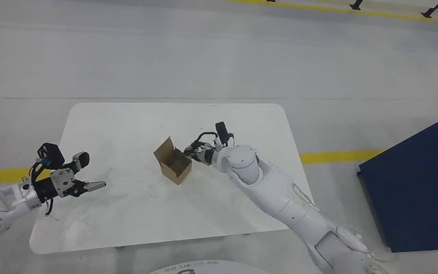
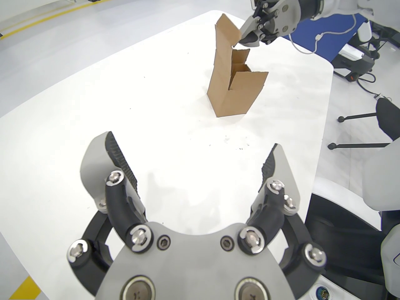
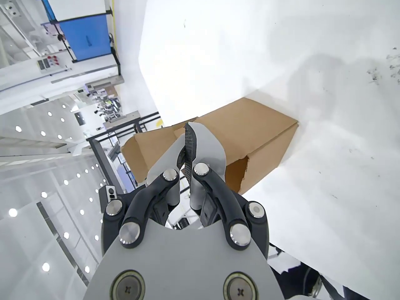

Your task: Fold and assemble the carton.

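A small brown carton stands on the white table near its middle, with its top flaps up and one tall flap rising above the rest. In the left wrist view the carton stands upright with my right gripper shut at the edge of that tall flap. My right gripper sits just right of the carton. In the right wrist view its fingertips are pressed together against the carton. My left gripper stands open at the table's left edge, far from the carton and holding nothing.
The table has bare white surface all around the carton. A blue panel stands on the floor to the right of the table. Black stands and cables lie beyond the table's far corner.
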